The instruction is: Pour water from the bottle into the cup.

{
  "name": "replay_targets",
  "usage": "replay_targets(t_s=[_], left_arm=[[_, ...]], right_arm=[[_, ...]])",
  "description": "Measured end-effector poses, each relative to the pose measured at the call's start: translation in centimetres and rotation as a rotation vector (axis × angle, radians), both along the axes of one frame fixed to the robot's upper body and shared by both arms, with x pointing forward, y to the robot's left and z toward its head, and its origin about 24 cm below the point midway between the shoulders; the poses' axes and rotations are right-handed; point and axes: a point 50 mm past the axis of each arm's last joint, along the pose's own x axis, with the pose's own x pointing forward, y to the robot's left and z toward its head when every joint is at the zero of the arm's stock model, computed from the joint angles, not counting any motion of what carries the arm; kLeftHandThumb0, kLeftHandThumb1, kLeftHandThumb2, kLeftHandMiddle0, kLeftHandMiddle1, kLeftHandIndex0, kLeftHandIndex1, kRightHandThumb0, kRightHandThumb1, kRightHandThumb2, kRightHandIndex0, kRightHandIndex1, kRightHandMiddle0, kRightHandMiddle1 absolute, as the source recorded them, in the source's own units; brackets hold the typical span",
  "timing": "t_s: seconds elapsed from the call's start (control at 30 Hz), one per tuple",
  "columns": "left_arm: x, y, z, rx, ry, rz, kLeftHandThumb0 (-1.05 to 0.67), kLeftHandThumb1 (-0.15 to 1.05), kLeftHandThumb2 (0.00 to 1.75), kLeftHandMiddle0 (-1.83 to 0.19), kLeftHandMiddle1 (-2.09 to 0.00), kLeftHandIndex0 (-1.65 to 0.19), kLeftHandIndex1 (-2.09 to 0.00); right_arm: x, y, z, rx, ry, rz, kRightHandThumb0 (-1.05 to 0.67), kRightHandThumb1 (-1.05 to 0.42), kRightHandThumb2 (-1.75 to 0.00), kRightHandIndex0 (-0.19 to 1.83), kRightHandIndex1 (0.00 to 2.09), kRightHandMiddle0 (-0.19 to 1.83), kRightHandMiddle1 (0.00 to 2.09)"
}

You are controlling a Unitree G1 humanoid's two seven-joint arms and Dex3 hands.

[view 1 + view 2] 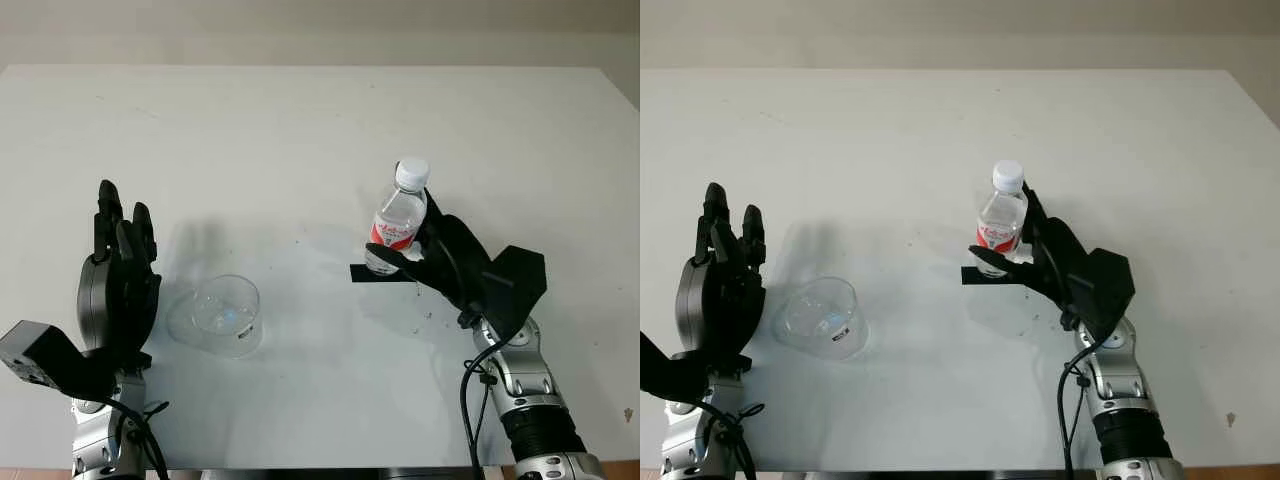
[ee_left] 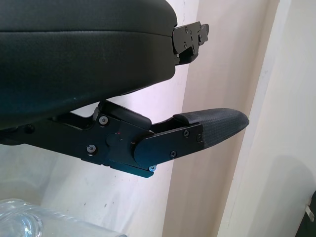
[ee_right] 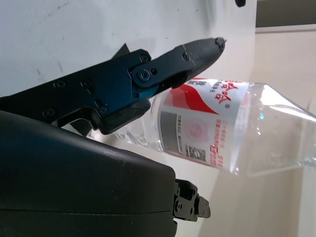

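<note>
The right hand [image 1: 425, 255] is open around a clear bottle [image 1: 398, 217] with a red-and-white label, standing almost upright, its white cap [image 1: 412, 173] leaning slightly away from the palm. Fingers [image 3: 163, 66] cover its lower part. The left hand [image 1: 118, 290] is open, with a clear cup [image 1: 215, 315] on the table [image 1: 300, 130] just beside it.

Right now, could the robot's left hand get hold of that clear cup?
Probably yes: the open left hand is right beside the cup, with nothing between them on the table.
</note>
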Motion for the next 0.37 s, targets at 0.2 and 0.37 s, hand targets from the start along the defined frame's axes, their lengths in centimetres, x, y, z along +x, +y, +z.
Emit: replay_targets(t_s=[0.2,0.37], left_arm=[[0.0,0.0,0.0,0.003,0.002,0.003,-0.70,1.05,0.65,0.12,-0.05,0.19,-0.03],[-0.1,0.0,0.0,0.003,0.002,0.005,-0.70,1.05,0.64,0.12,-0.06,0.19,-0.03]], right_arm=[[0.2,-0.2,0.7,-0.002,-0.042,0.031,-0.95,-0.92,-0.06,-0.19,0.00,-0.19,0.00],[0.1,-0.1,1.7,0.012,-0.080,0.081,-0.95,-0.92,-0.05,-0.19,0.00,-0.19,0.00]])
